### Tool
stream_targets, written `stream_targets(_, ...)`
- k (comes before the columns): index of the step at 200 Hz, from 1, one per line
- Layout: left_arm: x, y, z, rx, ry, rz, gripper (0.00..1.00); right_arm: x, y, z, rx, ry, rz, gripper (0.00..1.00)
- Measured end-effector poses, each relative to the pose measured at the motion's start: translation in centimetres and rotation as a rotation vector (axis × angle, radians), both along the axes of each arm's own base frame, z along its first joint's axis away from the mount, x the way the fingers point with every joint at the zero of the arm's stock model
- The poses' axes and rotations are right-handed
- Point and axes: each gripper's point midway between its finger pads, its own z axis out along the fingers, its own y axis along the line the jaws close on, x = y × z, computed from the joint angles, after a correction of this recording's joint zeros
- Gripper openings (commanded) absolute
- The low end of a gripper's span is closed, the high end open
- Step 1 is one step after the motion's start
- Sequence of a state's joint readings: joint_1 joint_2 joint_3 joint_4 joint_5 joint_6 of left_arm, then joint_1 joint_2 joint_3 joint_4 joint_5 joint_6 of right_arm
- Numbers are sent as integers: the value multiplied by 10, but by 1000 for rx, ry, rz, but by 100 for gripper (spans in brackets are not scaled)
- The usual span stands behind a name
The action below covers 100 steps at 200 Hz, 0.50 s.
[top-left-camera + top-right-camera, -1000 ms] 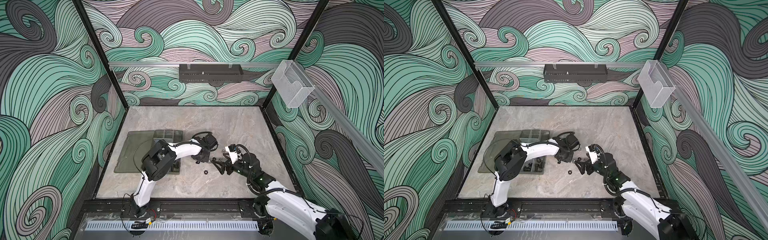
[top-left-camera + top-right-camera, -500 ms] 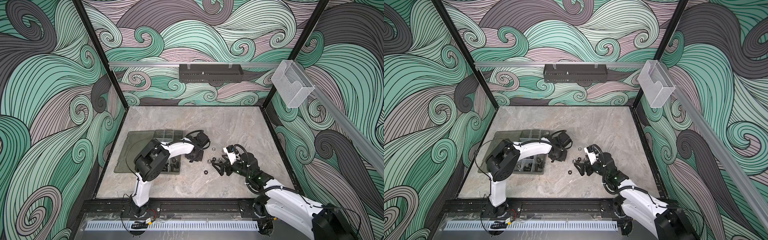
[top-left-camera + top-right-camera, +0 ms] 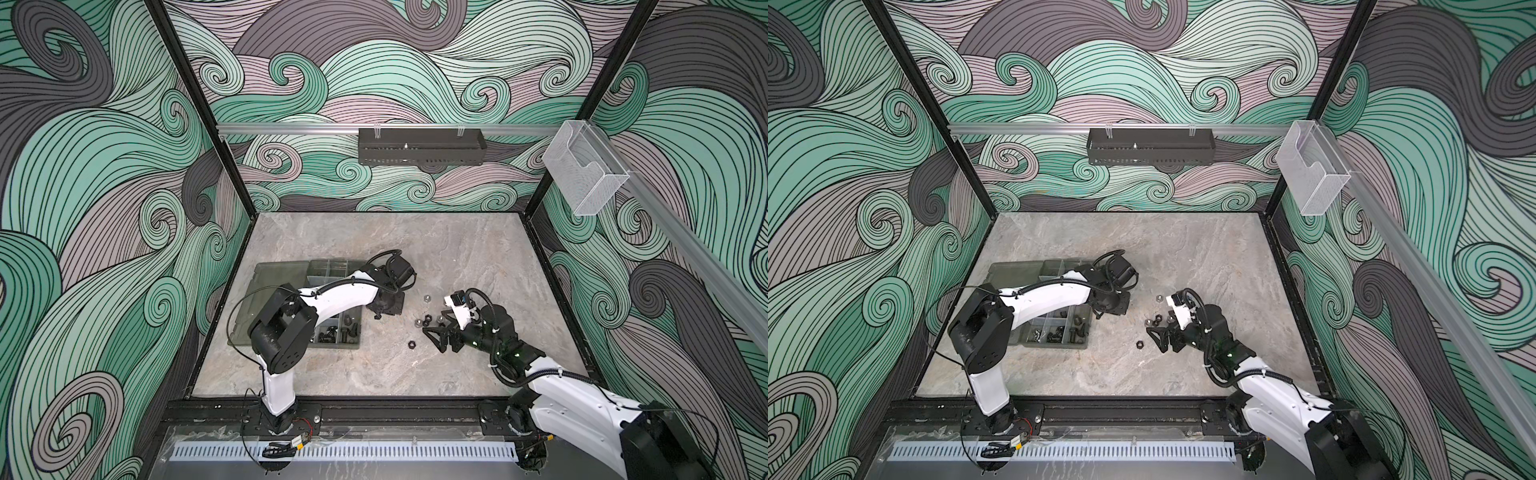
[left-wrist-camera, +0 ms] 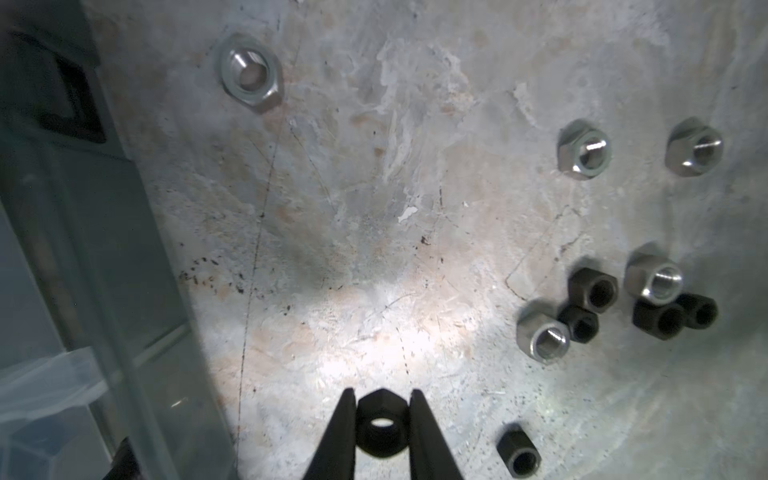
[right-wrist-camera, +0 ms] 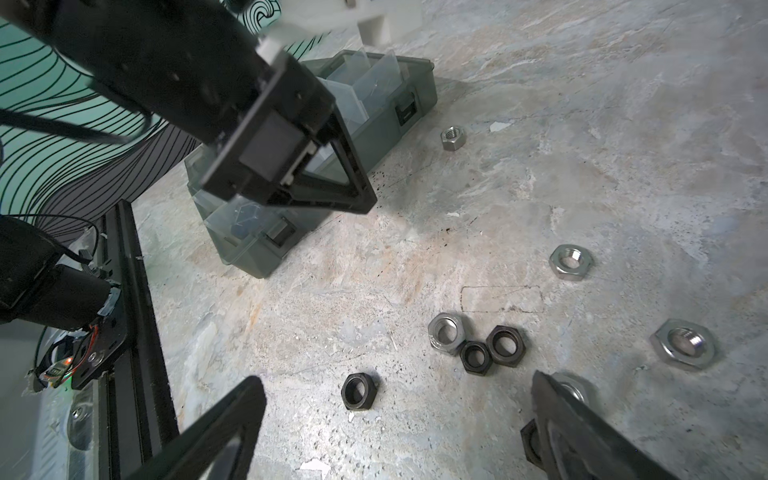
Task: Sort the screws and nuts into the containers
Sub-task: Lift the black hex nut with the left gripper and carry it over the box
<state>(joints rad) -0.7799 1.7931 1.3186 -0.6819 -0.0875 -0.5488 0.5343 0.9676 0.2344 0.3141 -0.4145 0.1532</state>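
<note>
We are pinching a black nut (image 4: pixel 381 444) in our left gripper (image 4: pixel 382 395) just beside the containers (image 5: pixel 374 129), while our right gripper (image 5: pixel 397 382) is hanging wide open over the loose nuts (image 5: pixel 518 345) on the table (image 5: pixel 582 145).

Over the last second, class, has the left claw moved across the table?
Yes. The left claw, shut on a black nut, has moved left in both top views, toward the organizer box and away from the loose nuts.
</note>
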Motion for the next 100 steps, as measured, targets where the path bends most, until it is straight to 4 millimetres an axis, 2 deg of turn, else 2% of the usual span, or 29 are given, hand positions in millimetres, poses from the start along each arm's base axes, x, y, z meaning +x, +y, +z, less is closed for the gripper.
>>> stream_targets(24,-2,17,17,-19,-23,27,20,-3,5,-5,4,30,33,99)
stream_targets(60,-2,63,40,-22,-59,107,21,-10,18,-2,18,40,102,99)
stream_targets(100,-8,120,38,17,-56,208,21,-33,45,8,5,-23,236,99)
